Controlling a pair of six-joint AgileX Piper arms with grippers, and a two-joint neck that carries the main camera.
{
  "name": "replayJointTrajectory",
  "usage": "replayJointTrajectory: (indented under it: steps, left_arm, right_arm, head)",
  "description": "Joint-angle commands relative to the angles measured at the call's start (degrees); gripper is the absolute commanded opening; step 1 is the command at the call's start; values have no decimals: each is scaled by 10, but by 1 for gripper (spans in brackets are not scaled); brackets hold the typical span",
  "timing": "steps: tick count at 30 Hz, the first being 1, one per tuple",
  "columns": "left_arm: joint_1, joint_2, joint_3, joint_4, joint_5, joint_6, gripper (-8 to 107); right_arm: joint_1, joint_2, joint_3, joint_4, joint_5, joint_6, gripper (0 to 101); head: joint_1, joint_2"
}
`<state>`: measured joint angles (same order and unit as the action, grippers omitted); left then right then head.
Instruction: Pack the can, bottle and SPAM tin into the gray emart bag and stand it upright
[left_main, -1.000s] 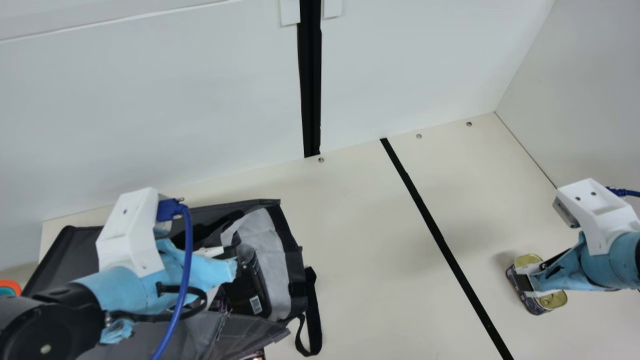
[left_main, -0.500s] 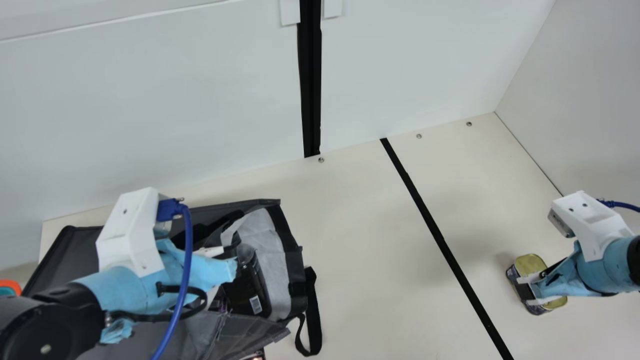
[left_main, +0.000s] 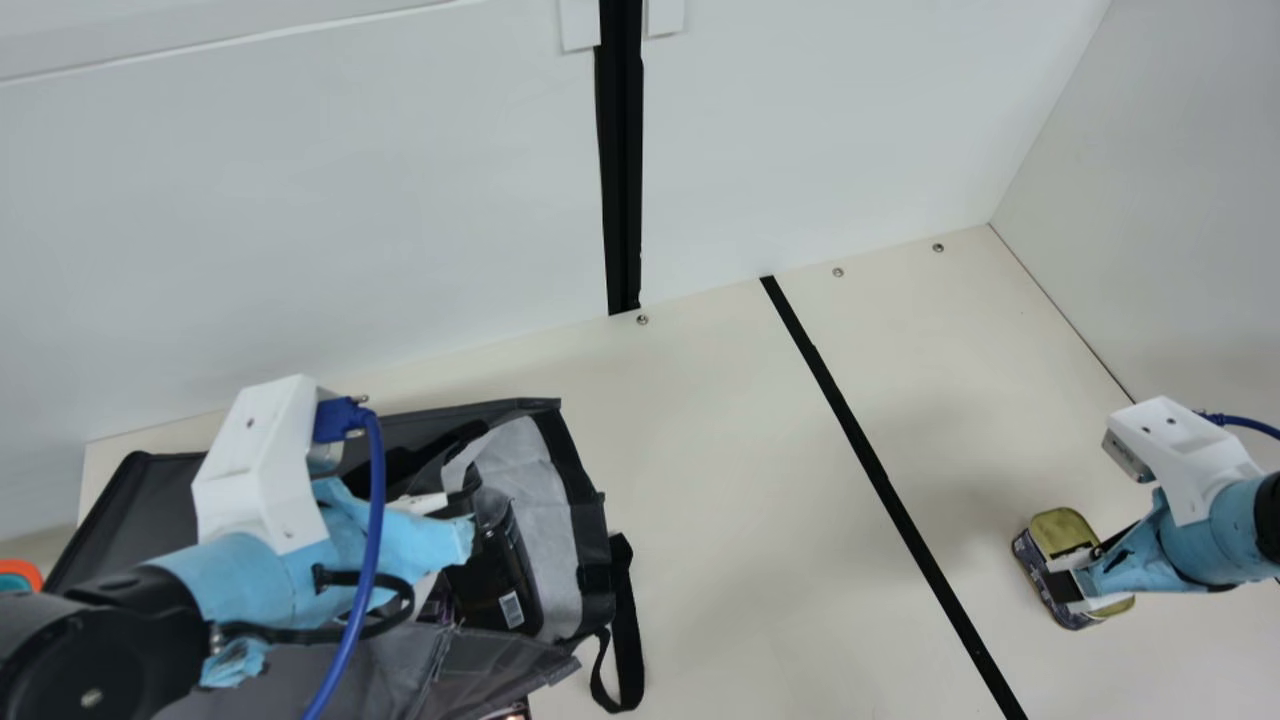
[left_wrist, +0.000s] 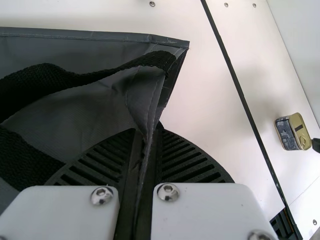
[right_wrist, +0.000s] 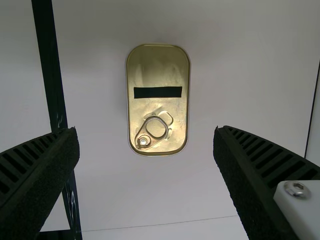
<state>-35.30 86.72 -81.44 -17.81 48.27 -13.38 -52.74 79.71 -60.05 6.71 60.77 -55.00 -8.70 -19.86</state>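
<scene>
Bag (left_main: 490, 665) with dark container (left_main: 497, 580) inside

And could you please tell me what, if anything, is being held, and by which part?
The left gripper pinches the gray bag by a seamed fabric edge; the right gripper holds nothing.

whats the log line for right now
left gripper: shut on edge of gray bag | right gripper: open above SPAM tin | tin: on table, outside bag | packing: unfinished
</scene>
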Motion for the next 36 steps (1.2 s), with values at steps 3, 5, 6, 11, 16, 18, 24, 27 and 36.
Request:
replayJointTrajectory:
  steps: [3,5,6,11,16,18,24,27,36]
  left_arm:
    - [0,0,0,0,0,0,-8]
    - [0,0,0,0,0,0,-8]
    - [0,0,0,0,0,0,-8]
    - [0,0,0,0,0,0,-8]
    - [0,0,0,0,0,0,-8]
    - [0,0,0,0,0,0,-8]
    - [0,0,0,0,0,0,-8]
    - [0,0,0,0,0,0,-8]
    - [0,0,0,0,0,0,-8]
  right_arm:
    - [-2,22,2,-1,-14,-3,95]
    - [-2,33,3,-1,-22,-4,95]
    - [-2,38,3,-1,-25,-4,95]
    - [0,65,5,0,-41,-3,95]
    - [4,90,6,1,-57,0,95]
    - [6,101,7,0,-63,1,95]
    - [13,129,6,0,-79,6,95]
    - [16,141,5,0,-85,7,75]
    - [22,162,-3,6,-88,2,15]
  head:
    - [-13,-1]
    - [-13,-1]
    - [-13,-1]
    - [-13,-1]
    - [-13,-1]
    - [-13,-1]
    - [-13,-1]
    - [-13,-1]
    - [-13,-1]
